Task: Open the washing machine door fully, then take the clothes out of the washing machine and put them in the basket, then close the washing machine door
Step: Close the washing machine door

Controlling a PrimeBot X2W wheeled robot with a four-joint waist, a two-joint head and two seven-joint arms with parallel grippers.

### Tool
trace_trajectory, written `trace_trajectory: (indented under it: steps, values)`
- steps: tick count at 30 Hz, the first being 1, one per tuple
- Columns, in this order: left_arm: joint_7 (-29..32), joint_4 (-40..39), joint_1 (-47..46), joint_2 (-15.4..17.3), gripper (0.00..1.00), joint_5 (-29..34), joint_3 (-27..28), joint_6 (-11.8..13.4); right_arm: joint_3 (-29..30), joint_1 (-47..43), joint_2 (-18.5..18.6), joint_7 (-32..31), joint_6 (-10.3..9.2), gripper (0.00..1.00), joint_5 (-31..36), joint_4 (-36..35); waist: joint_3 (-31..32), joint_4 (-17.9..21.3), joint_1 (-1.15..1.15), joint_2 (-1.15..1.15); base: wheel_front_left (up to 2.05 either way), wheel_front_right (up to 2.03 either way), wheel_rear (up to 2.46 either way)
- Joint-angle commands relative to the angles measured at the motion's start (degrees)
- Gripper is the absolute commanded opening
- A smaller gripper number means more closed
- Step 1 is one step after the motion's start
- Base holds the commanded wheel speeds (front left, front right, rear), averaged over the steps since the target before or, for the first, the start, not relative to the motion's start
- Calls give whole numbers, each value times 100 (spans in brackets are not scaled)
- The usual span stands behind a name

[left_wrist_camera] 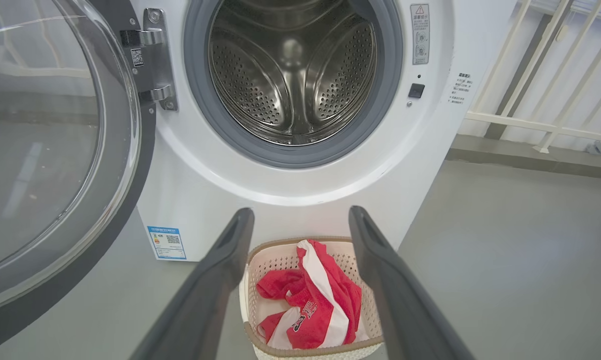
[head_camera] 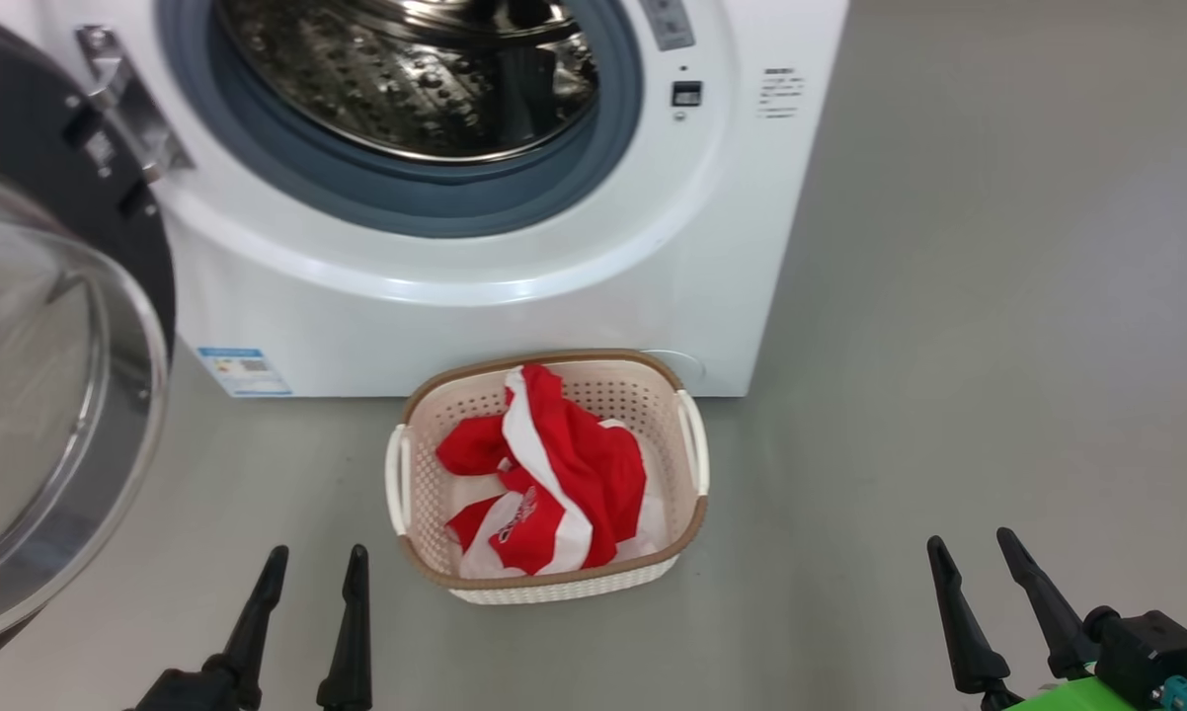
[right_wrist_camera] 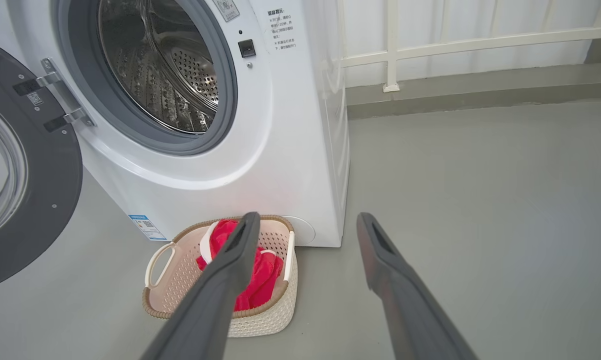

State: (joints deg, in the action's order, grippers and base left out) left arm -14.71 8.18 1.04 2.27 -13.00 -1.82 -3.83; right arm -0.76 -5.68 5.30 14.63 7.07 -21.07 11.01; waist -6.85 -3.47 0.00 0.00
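The big white front-loading washing machine [head_camera: 514, 296] stands with its large round door [head_camera: 50, 395], glossy black-rimmed with a bulging clear glass bowl, swung wide on a metal hinge [left_wrist_camera: 153, 60]. The door's outer edge is cut off in every view, as is the machine's top. Inside the grey rubber ring [left_wrist_camera: 200, 100] the perforated steel drum [left_wrist_camera: 293, 75] shows bare, shiny metal; its upper part is lost past the frame in the head view, and its front floor sits hidden behind the ring's lip.

Just in front of the machine's base, on the grey floor [head_camera: 998, 346], sits the small cream-white perforated plastic basket [head_camera: 564, 591] with a brown woven-look rim. The crumpled red and white fabric clothes [head_camera: 564, 474] lie inside it, covering most of its bottom. Their printed lettering is too small to read. In the right wrist view one dark finger crosses the basket and hides part of the cloth.

Farther out from the machine than the basket, the left gripper [head_camera: 318, 553] hangs on the hinge side and the right gripper [head_camera: 971, 538] on the latch side, each with fingers spread apart and nothing between them.

A blue label [left_wrist_camera: 167, 242] marks the machine's lower hinge-side corner, text illegible. A white railing [right_wrist_camera: 430, 47] runs behind the machine.
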Motion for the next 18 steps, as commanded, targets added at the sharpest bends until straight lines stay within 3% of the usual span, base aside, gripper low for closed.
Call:
trace_trajectory:
  steps: [1,18]
  values:
    - [-29,-98,-123,61,100,-91,136,81,-142,45,133,37,42,100,39,-139,1,-243,0,0,0,0,0]
    - [-29,-98,29,61,100,-437,-239,387,-259,-13,308,37,42,100,42,-133,22,-1563,0,0,0,0,0]
